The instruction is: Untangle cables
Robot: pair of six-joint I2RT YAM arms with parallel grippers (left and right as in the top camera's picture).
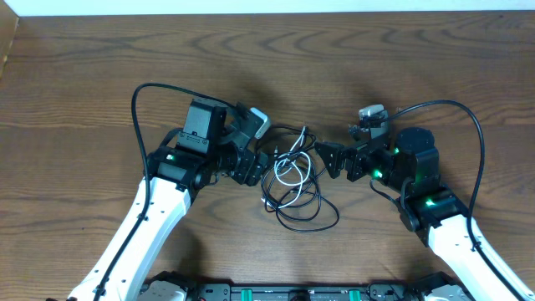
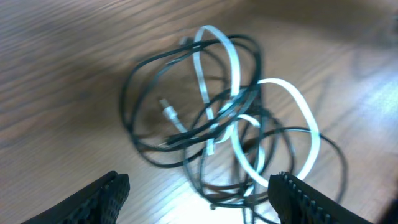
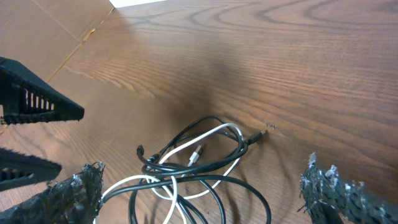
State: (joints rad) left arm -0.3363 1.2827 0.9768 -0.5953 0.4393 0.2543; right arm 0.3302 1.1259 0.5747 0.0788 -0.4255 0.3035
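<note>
Black cable [image 2: 126, 102] and white cable [image 2: 273, 81] lie looped together on the surface [image 1: 418, 50] between the open, empty left gripper [image 2: 199, 186] and right gripper [image 3: 202, 180]. Pinching both strands at once would likely tighten the tangle.

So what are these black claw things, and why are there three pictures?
They are two robot arms, each ending in a two-finger pincher called a gripper. One picture looks straight down from above the wooden table. The other two come from small cameras on the wrists, so each shows its own arm's fingers at the bottom edge. Between the arms lies a tangle: a thin black cable looped up with a thin white cable. The left gripper and the right gripper are both open, one on each side of the tangle, and hold nothing.
</note>
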